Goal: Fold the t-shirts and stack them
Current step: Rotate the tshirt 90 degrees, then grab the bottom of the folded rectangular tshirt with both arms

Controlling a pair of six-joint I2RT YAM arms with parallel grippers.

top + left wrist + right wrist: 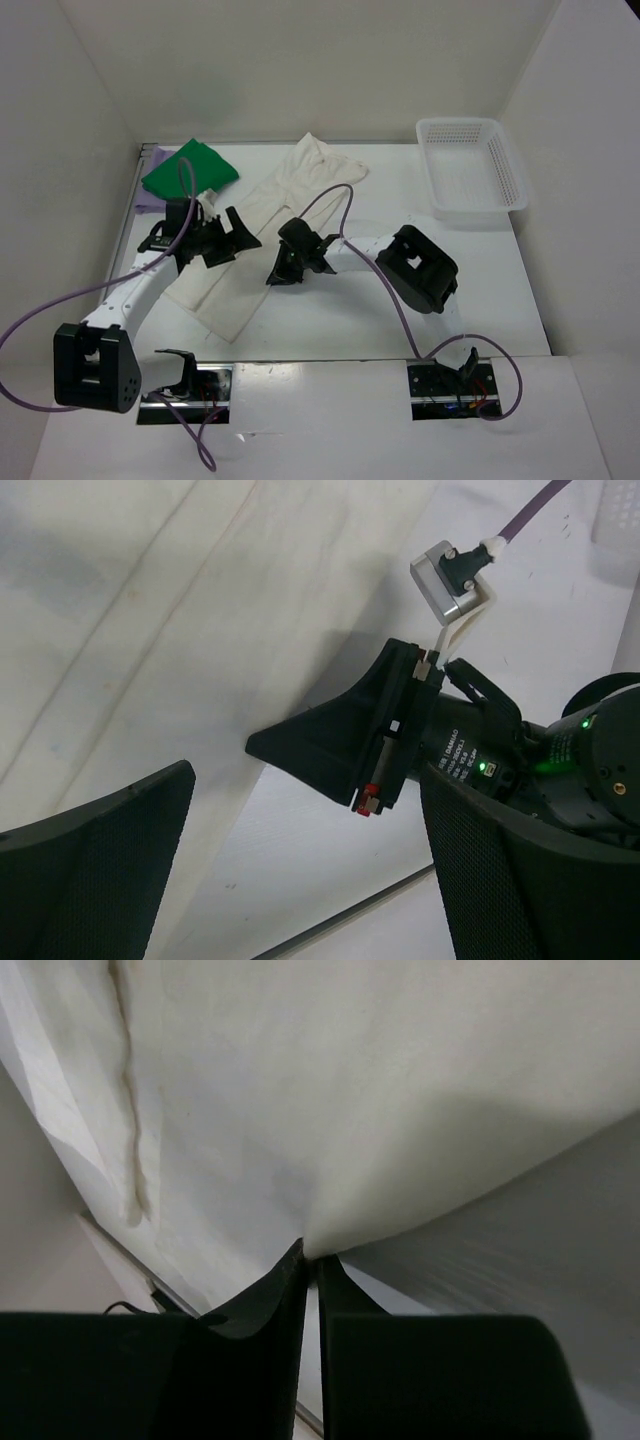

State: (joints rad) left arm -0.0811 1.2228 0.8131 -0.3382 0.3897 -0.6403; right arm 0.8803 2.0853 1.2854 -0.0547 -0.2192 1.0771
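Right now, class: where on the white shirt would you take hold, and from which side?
Probably the near end of the white shirt: it lies flat and free, with nothing on it. Come down from the near-left with the open left gripper, pinching the edge.

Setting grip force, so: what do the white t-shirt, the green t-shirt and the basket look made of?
The white t-shirt: soft matte cloth, creased, seam visible. The green t-shirt: similar matte cloth, lying in soft folds. The basket: probably rigid white plastic, perforated mesh walls.

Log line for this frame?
left gripper: open above white shirt | right gripper: shut on white shirt edge | green shirt: back-left corner
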